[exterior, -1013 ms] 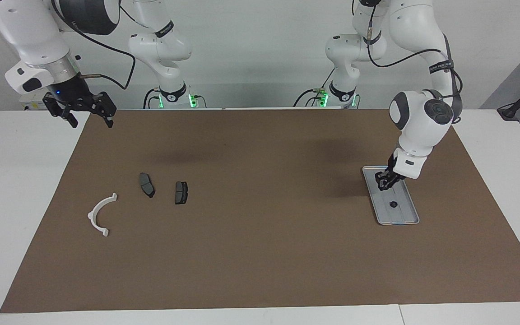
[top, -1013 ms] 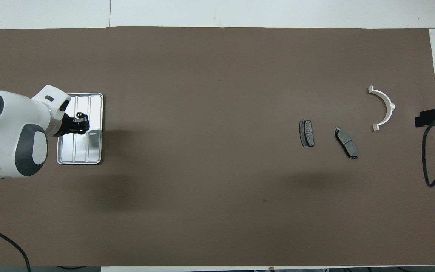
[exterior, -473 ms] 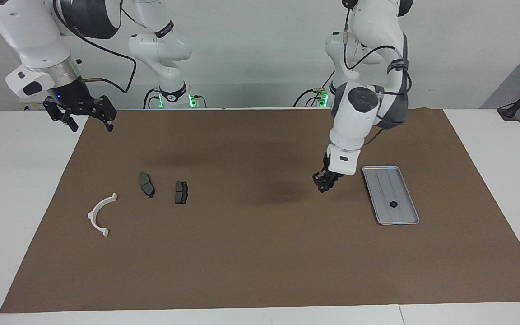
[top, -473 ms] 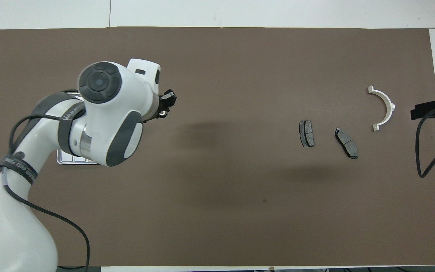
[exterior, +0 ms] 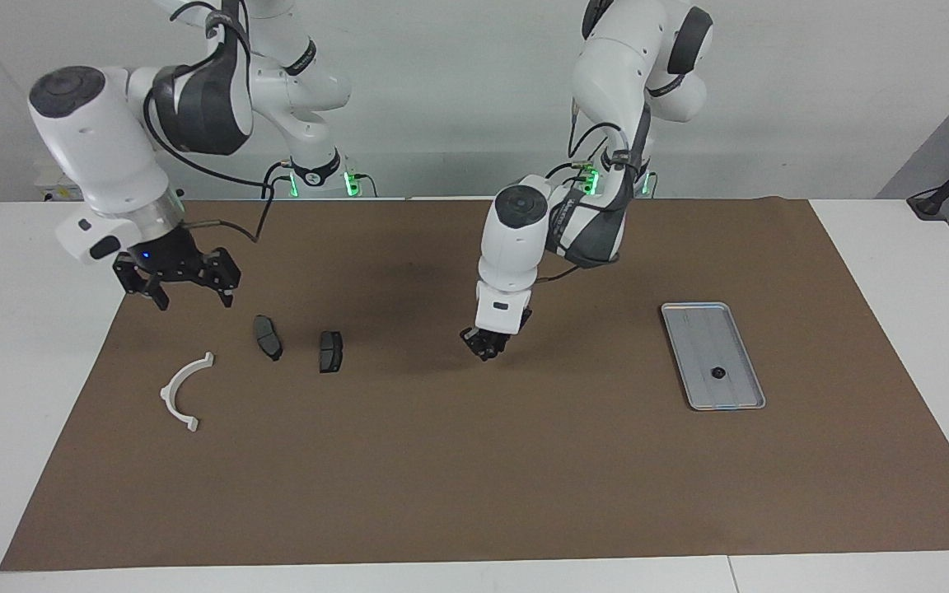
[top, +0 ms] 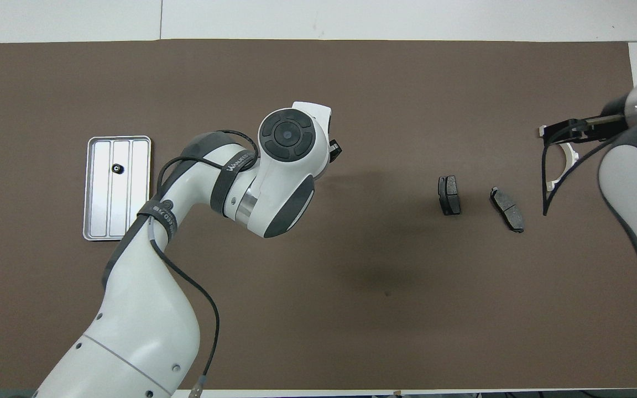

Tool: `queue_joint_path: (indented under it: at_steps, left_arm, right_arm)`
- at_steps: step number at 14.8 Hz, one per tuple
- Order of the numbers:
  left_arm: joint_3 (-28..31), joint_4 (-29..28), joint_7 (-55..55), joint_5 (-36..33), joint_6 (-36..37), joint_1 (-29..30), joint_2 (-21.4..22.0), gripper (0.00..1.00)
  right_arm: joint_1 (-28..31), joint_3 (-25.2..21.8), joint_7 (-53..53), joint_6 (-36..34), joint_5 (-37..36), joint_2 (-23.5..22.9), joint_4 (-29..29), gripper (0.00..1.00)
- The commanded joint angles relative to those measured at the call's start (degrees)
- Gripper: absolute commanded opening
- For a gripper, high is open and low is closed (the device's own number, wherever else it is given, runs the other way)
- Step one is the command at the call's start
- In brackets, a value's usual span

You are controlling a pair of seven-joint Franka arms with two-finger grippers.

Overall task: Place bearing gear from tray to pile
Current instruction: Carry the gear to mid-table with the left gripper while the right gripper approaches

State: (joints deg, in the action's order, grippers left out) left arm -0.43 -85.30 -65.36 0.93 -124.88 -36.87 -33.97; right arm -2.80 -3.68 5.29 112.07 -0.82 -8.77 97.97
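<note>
The silver-grey tray point(exterior: 701, 338) lies toward the left arm's end of the mat point(top: 100, 221). One small dark bearing gear point(exterior: 719, 373) rests in it point(top: 118, 168). My left gripper point(exterior: 484, 346) hangs low over the middle of the mat, fingers closed on a small bearing gear that barely shows. In the overhead view its wrist hides most of the gripper point(top: 334, 152). The pile is a white half-ring bracket point(exterior: 168, 387) and two dark brake pads point(exterior: 268, 338) point(exterior: 330, 352). My right gripper point(exterior: 192, 288) is open and raised over the mat beside the pile.
The brown mat point(exterior: 474, 478) covers most of the white table. In the overhead view the brake pads point(top: 449, 195) point(top: 507, 209) lie apart, and the right gripper point(top: 573, 130) covers part of the bracket point(top: 572, 156).
My left gripper left the tray and travelled across the mat toward the pile, staying closed. My right gripper came down from the mat's corner toward the pile, open.
</note>
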Motion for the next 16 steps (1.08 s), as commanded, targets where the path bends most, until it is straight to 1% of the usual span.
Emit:
queue_joint_path:
  at_steps: [1,2,4,7,9,12,15,16]
  left_arm:
    - [3.5,7.3,-2.9,-1.2,2.3,-3.1,-6.2,0.00]
    - [3.4,7.1,-3.0,-1.1,1.7,-3.3,-6.2,0.00]
    - [3.4,5.9,-3.1,-1.1,0.8,-3.6,-6.0,0.00]
    - [3.6,4.3,-3.1,-1.5,-0.4,-3.7,-5.7,0.00]
    - [3.6,3.9,-3.1,-1.5,-0.4,-3.7,-5.5,0.00]
    - [3.7,2.4,-3.2,-2.1,-0.4,-4.0,-4.8,0.00]
    - [3.7,2.3,-3.2,-2.3,-0.1,-4.0,-4.8,0.00]
    - [3.8,2.5,-3.3,-2.1,0.2,-4.0,-4.8,0.32]
  right_arm:
    - [-4.5,-0.1,-2.1,2.6,1.3,-4.2,-2.3,1.00]
    - [-7.1,-0.1,-4.0,3.9,1.7,-5.4,-2.2,1.00]
    - [-12.3,0.0,-8.0,5.0,2.1,-6.3,-2.0,1.00]
    - [-17.7,0.0,-13.4,8.6,3.2,-7.6,-1.5,1.00]
    - [-18.6,0.0,-13.4,11.7,3.2,-8.0,0.3,1.00]
    - [-18.5,-0.1,-13.2,11.1,3.2,-7.7,0.8,1.00]
    - [-18.5,-0.1,-13.3,10.9,3.2,-7.6,0.9,1.00]
    - [-18.5,-0.1,-13.3,10.8,3.2,-7.6,0.9,1.00]
